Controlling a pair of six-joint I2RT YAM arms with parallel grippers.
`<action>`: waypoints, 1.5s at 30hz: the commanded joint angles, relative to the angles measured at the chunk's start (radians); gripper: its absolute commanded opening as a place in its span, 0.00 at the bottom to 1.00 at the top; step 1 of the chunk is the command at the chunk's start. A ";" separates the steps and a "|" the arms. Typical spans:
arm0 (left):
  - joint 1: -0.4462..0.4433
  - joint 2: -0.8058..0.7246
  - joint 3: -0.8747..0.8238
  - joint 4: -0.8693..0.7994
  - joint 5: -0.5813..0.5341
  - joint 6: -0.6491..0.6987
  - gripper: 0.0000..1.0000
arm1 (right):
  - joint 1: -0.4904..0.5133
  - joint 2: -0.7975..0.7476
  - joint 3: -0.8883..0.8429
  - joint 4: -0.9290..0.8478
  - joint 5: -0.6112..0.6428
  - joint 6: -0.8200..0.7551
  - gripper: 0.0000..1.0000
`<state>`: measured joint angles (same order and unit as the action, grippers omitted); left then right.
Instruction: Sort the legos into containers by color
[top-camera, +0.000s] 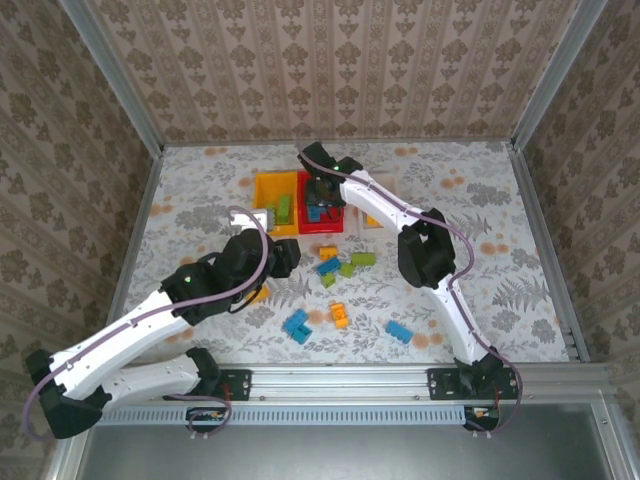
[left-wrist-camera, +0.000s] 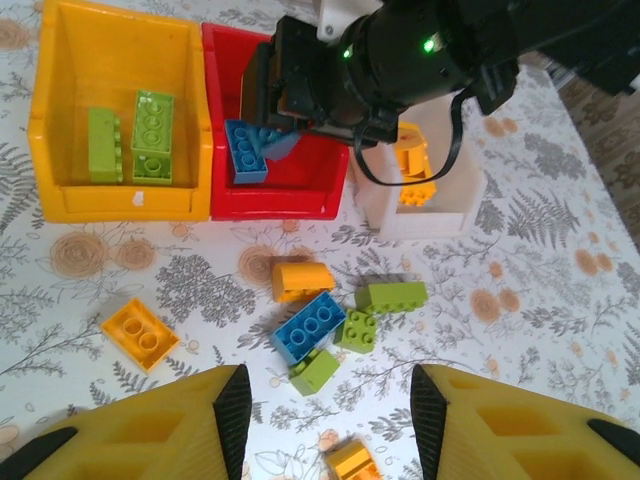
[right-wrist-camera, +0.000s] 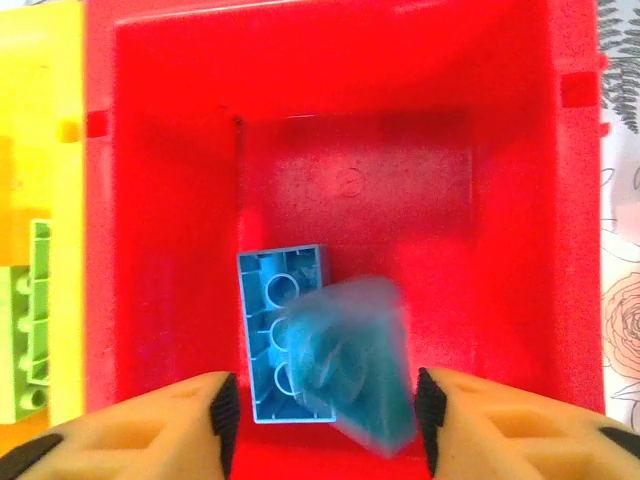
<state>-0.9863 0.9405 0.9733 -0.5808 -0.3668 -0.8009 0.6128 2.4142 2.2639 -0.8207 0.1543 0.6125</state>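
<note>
Two green legos (left-wrist-camera: 152, 135) in yellow bin (left-wrist-camera: 60, 100), blue legos (right-wrist-camera: 280, 330) in red bin (right-wrist-camera: 500, 200), left gripper (left-wrist-camera: 325, 415) and right gripper (right-wrist-camera: 325, 405) open

We see the left arm (top-camera: 130, 340) at seven o'clock and the right arm (top-camera: 385, 200) at five: white links (top-camera: 460, 320), black joints (top-camera: 425, 250), mauve cables (top-camera: 262, 245), orange-yellow fingers (left-wrist-camera: 130, 435), black pads (left-wrist-camera: 236, 410).

Bright even light; one blue brick (right-wrist-camera: 360, 365) motion-blurred.

1 blue lego (right-wrist-camera: 362, 370) blurred in red bin (right-wrist-camera: 500, 200); white bin (left-wrist-camera: 440, 215) half hidden
</note>
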 joint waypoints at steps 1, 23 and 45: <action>0.017 0.015 -0.013 -0.059 0.031 -0.012 0.49 | 0.013 -0.033 0.031 -0.038 -0.028 -0.032 0.59; 0.130 0.677 0.352 -0.015 0.476 0.808 0.53 | 0.019 -1.334 -1.215 0.386 0.053 0.018 0.67; 0.051 1.228 0.708 -0.084 0.370 1.163 0.55 | 0.016 -1.930 -1.439 0.122 0.028 0.167 0.77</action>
<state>-0.9413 2.1277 1.6577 -0.6506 0.0334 0.3359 0.6327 0.4740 0.8108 -0.6983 0.2024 0.7631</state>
